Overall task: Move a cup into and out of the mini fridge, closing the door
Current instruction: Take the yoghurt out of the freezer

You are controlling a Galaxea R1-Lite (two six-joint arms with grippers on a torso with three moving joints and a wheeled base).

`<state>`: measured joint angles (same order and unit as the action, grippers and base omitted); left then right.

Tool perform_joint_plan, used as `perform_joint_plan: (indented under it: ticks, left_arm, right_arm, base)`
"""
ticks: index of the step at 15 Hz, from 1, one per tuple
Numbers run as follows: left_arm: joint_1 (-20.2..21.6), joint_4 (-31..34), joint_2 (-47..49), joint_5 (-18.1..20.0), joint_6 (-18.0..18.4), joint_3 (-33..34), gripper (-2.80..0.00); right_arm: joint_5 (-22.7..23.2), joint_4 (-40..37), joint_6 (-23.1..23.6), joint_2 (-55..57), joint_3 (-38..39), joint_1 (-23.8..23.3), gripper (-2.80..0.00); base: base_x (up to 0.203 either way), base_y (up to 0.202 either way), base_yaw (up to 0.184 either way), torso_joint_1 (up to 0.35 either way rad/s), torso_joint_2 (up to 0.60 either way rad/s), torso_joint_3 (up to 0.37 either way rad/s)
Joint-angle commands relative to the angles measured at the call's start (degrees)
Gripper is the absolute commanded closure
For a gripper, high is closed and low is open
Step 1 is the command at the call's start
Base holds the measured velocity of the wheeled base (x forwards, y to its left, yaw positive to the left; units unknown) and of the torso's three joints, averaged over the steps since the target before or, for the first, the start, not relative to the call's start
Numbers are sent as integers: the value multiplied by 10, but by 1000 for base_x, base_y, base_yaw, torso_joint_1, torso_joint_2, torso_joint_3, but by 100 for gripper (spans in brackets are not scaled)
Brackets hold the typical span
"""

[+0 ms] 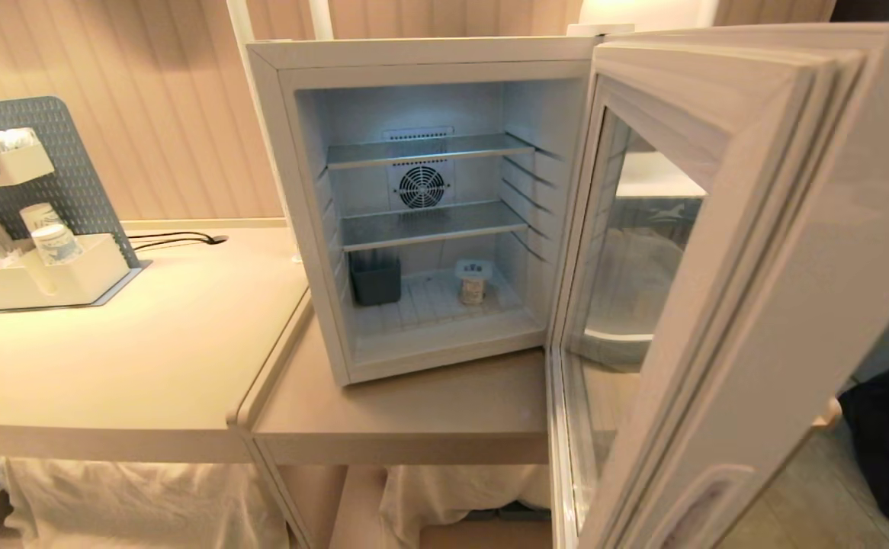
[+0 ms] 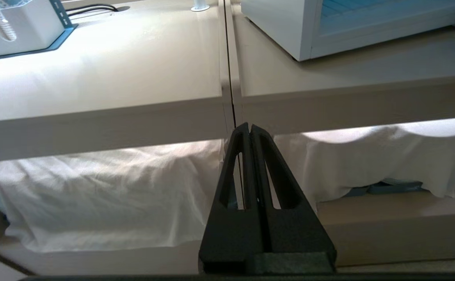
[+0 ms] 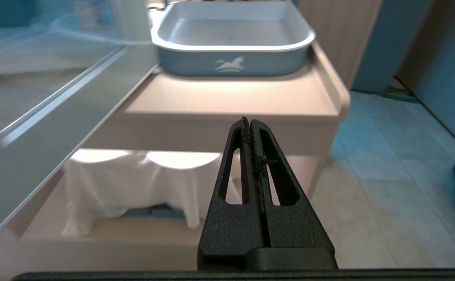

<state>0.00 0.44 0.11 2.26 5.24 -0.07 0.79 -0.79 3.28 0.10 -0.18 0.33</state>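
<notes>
Left gripper (image 2: 249, 128) sits below the table edge, fingers pressed together, holding nothing; right gripper (image 3: 249, 123) likewise closed and empty, off by the sink counter. Mini fridge (image 1: 292, 191) stands on the table (image 1: 414, 404), door (image 1: 726, 290) swung wide open (glass facing the camera). Cup (image 1: 473, 282) stands upright on the fridge floor, near a dark bin (image 1: 375, 280).
</notes>
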Motion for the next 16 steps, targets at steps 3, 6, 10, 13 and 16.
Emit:
perform_joint_plan:
  ticks: [3,6,10,13,16]
  left_arm:
    - [0,0,-1,0,0,1,0]
    - [0,-4,-1,2,1,0,0]
    - [0,-4,-1,2,3,-1,0]
    - [0,-4,-1,3,3,-1,0]
    - [0,10,-1,3,4,-5,0]
  right_arm:
    - [0,0,1,0,0,0,0]
    - [0,-1,1,0,-1,0,0]
    - [0,-1,1,0,-1,0,0]
    - [0,-1,1,0,-1,0,0]
    - [0,0,1,0,0,0,0]
  base:
    - [-188,0,0,0,1,8]
    - [-70,0,0,1,-3,3]
    - [-139,107,-3,-1,5,-1]
    - [-199,197,0,3,1,3]
    - [-110,158,5,1,-4,3]
